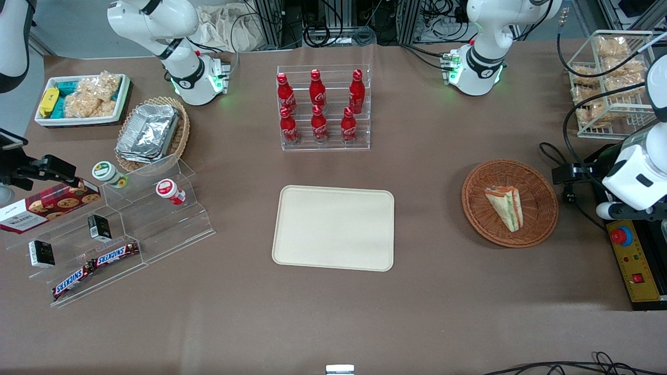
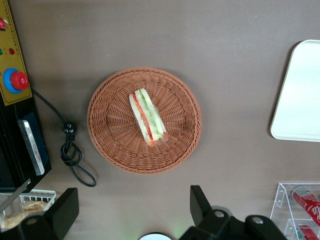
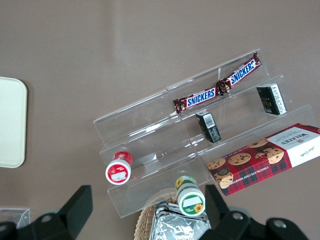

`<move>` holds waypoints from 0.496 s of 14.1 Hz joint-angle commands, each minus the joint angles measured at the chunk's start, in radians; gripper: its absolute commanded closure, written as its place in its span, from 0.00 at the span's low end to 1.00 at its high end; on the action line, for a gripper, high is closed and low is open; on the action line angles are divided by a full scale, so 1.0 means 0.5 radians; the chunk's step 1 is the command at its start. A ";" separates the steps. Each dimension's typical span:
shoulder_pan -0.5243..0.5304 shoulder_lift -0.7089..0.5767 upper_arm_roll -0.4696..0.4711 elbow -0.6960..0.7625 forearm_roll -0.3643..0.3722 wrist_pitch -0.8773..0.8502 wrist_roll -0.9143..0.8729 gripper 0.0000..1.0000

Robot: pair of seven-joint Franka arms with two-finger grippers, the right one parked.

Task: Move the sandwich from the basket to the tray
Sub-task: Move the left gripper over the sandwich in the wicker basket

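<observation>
The tray (image 1: 333,228) lies bare with open table round its rim, the bottle rack (image 1: 323,108) farther from the camera, then the sandwich (image 1: 505,207) lies in the basket (image 1: 542,187), the gripper (image 2: 132,212) spread open above, holding nothing.

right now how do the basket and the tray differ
The basket is round, reddish-brown woven wicker; the tray is a smooth cream rectangle with rounded corners. The basket holds the sandwich, lying on its side; the tray holds nothing. The basket lies toward the working arm's end, with the gripper high above it, jaws open; the tray sits mid-table. Both are shallow and rest flat on the brown table.
</observation>
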State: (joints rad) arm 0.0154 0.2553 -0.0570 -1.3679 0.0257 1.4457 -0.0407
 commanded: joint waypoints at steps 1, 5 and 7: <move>0.049 -0.136 -0.012 -0.242 0.013 0.154 0.017 0.01; 0.104 -0.379 -0.009 -0.872 0.013 0.631 0.011 0.01; 0.119 -0.308 -0.009 -0.884 0.013 0.655 -0.007 0.01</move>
State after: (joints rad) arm 0.0581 0.1239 -0.0533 -1.7458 0.0257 1.7385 -0.0407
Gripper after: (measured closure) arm 0.009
